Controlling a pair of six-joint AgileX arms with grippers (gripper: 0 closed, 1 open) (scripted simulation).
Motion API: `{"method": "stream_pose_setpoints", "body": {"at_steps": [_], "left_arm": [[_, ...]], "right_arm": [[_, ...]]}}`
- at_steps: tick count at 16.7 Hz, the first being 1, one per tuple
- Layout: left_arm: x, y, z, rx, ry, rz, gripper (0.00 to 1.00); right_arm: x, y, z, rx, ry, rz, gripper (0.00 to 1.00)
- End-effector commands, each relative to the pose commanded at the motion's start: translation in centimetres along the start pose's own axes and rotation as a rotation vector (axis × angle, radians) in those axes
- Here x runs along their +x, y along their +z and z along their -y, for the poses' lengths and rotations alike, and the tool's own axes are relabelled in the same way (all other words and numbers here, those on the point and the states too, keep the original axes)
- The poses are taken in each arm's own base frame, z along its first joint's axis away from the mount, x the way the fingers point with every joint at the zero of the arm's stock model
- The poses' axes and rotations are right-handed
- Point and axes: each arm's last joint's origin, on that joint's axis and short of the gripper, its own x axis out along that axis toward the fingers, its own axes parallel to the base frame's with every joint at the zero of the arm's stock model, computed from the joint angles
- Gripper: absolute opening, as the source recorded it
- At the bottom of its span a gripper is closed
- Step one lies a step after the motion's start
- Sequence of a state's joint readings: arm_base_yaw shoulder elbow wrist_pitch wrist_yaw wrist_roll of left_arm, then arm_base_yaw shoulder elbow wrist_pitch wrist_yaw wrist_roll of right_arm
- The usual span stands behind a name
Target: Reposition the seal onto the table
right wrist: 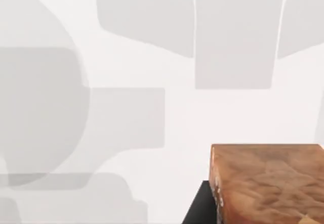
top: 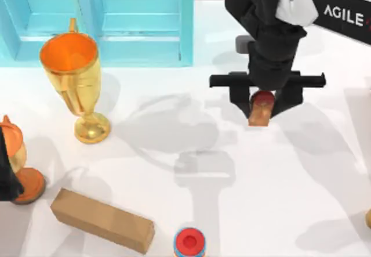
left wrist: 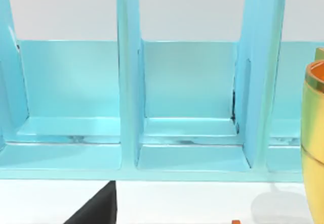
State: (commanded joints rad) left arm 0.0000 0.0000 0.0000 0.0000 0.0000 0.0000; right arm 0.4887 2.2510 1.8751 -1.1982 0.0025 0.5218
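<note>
The seal [top: 262, 101], with its dark red rounded top and tan-orange body, sits between the black fingers of my right gripper [top: 262, 112], which is shut on it right of the table's middle. It looks held a little above the white table [top: 301, 187], where the arm's shadows fall. The right wrist view has the seal's tan-orange body [right wrist: 268, 183] close up, over bare white table [right wrist: 152, 113]. My left arm [top: 4, 176] stays parked at the left edge.
A tall gold cup [top: 75, 83] stands at the left in front of the light blue cabinet [top: 139, 19]. A second orange-gold cup [top: 17, 164] is at the left edge. A brown cardboard block [top: 101, 219] and a red-and-blue cap [top: 190, 242] lie near the front.
</note>
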Motion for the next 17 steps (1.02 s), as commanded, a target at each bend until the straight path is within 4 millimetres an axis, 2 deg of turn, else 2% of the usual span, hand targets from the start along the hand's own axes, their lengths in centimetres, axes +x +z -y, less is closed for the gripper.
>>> {"method": "stream_pose_setpoints", "body": {"at_steps": [2, 8, 12, 17], "left_arm": [[0.0, 0.0, 0.0, 0.0, 0.0, 0.0, 1.0], [0.0, 0.0, 0.0, 0.0, 0.0, 0.0, 1.0], [0.0, 0.0, 0.0, 0.0, 0.0, 0.0, 1.0], [0.0, 0.0, 0.0, 0.0, 0.0, 0.0, 1.0]], "right_arm": [[0.4, 0.0, 0.0, 0.0, 0.0, 0.001, 0.0], [4.2, 0.0, -0.2, -0.004, 0.0, 0.005, 0.0], [4.4, 0.0, -0.2, -0.005, 0.0, 0.005, 0.0], [4.4, 0.0, -0.2, -0.005, 0.0, 0.005, 0.38]]}}
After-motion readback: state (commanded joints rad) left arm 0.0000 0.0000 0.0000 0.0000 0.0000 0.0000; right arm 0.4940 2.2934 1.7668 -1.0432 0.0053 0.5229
